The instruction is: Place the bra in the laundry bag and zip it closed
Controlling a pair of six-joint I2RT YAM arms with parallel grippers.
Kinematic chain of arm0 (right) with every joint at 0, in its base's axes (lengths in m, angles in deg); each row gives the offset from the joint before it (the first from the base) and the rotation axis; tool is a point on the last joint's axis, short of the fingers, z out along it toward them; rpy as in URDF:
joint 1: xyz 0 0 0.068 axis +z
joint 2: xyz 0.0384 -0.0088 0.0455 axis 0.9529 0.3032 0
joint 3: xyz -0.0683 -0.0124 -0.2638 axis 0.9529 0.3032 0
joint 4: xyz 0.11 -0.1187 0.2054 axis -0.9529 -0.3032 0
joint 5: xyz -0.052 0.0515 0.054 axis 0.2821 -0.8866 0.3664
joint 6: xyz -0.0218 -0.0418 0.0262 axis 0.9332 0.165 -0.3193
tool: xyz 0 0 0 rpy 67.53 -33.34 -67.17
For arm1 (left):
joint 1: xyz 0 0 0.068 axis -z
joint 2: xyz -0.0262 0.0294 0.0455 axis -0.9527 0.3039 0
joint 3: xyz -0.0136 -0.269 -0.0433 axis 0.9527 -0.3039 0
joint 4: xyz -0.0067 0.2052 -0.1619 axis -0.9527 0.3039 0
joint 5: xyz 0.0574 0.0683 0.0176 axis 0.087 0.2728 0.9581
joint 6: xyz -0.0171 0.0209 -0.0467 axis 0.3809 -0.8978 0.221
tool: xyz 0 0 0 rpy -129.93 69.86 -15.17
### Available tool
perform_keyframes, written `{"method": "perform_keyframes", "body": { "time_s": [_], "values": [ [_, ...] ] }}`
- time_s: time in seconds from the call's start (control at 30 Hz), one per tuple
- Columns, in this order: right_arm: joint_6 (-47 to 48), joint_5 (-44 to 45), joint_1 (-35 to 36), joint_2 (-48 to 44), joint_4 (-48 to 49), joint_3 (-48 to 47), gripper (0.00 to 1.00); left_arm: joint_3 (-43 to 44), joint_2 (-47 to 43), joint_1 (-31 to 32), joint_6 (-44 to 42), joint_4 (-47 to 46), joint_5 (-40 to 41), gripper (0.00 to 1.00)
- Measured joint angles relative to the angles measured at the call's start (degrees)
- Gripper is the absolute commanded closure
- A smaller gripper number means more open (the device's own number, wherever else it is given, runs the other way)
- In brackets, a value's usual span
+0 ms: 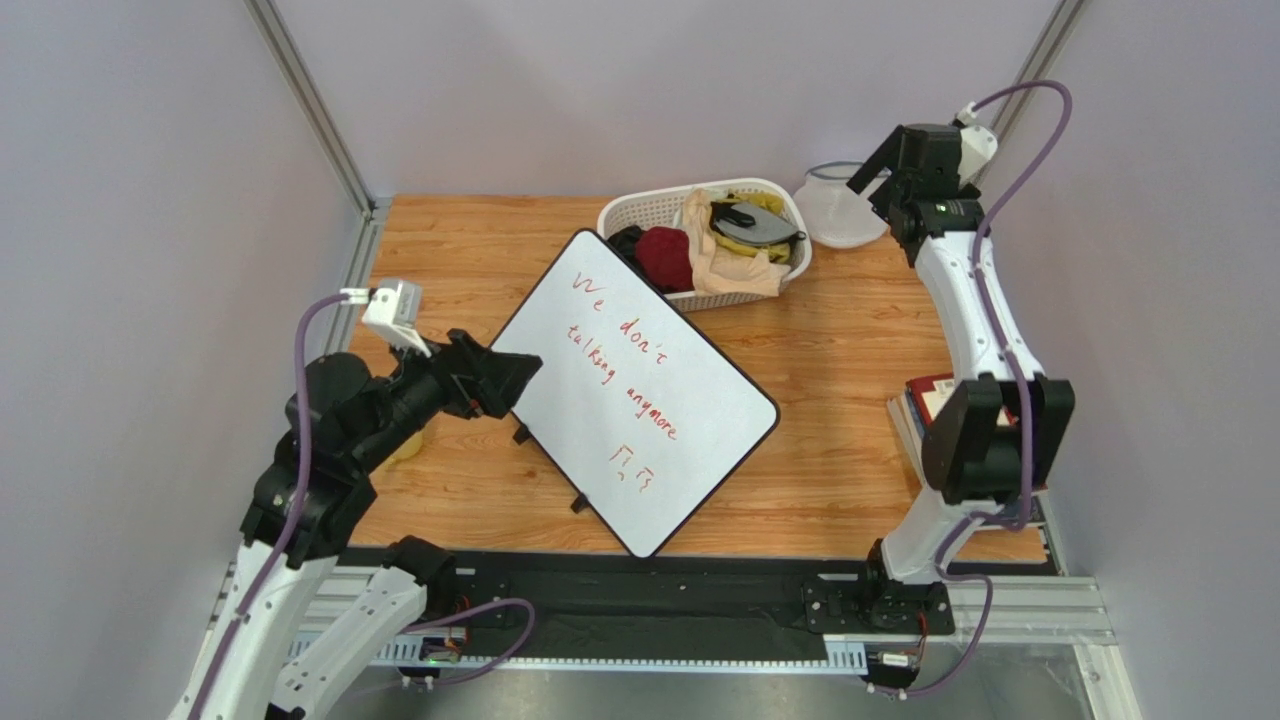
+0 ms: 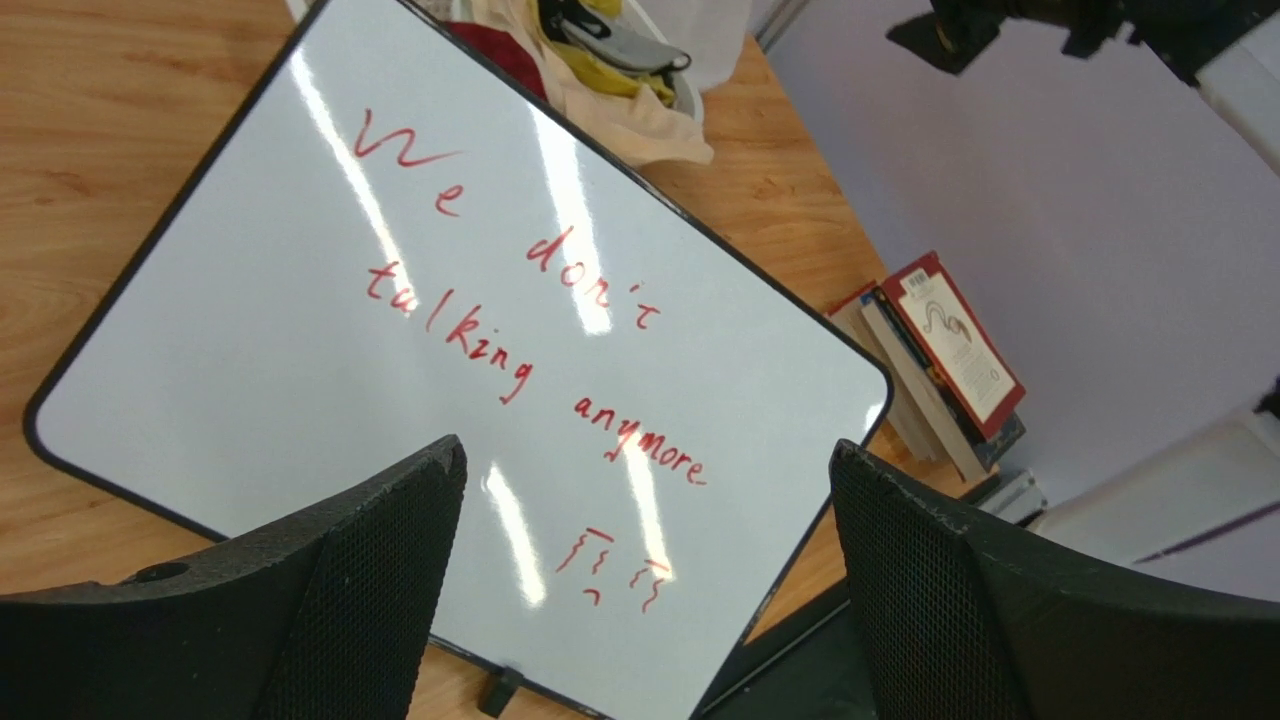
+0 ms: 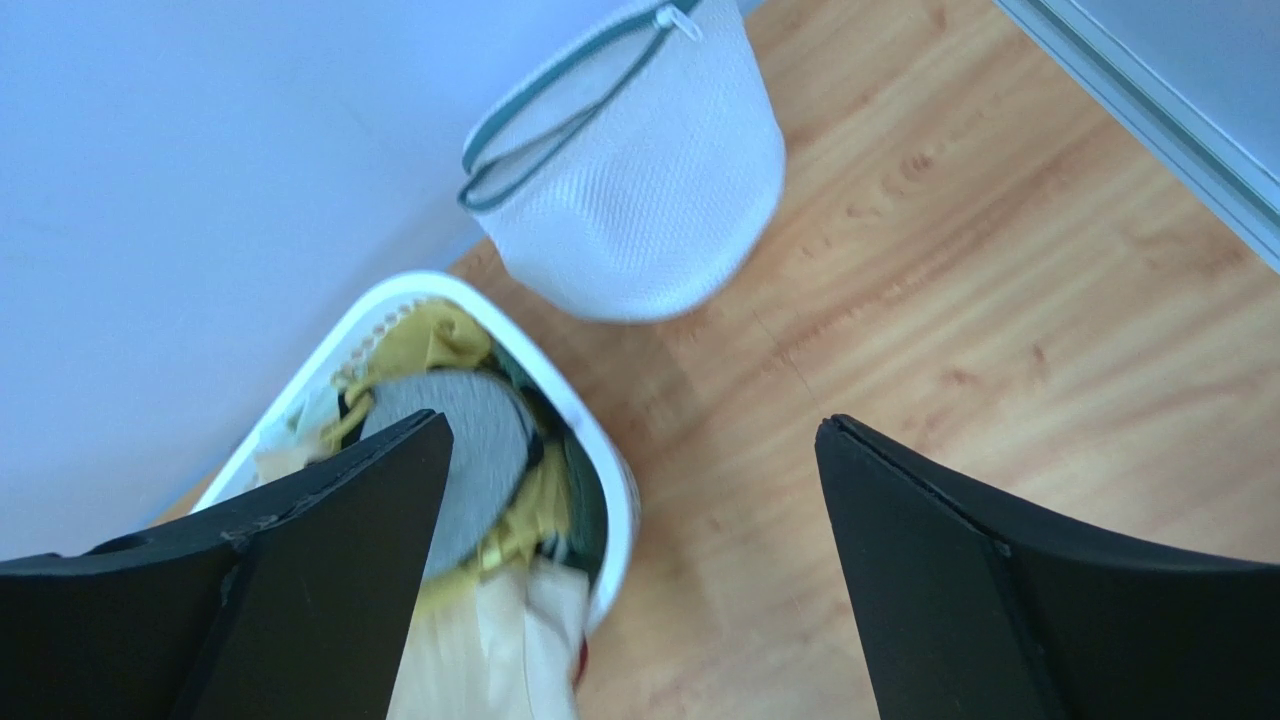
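Not begun: bra [image 1: 751, 222] lies in basket [image 1: 718, 297], upper centre; laundry bag [image 1: 837, 210] sits beside it, upper right, apparently unzipped. Both arms' jaws released, empty. Loading and zipping outstanding.

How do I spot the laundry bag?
Find the far right corner of the wooden table, beside the white slotted basket of clothes. The laundry bag is the white mesh dome there; only it has a grey zipper band around its rim.
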Motion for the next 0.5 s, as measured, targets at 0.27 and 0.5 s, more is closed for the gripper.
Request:
{"method": "perform_keyframes", "body": {
  "time_s": [0.27,0.5],
  "values": [
    [-1.31,0.00,-1.77,24.15,7.65,-16.70,0.08,2.95,8.00,0.00,-2.80,0.81,-9.86,0.11],
    [-4.46,0.35,-2.10,34.60,15.58,-17.75,0.10,5.03,8.90,0.00,-4.13,-0.57,-11.67,0.09]
  ]
}}
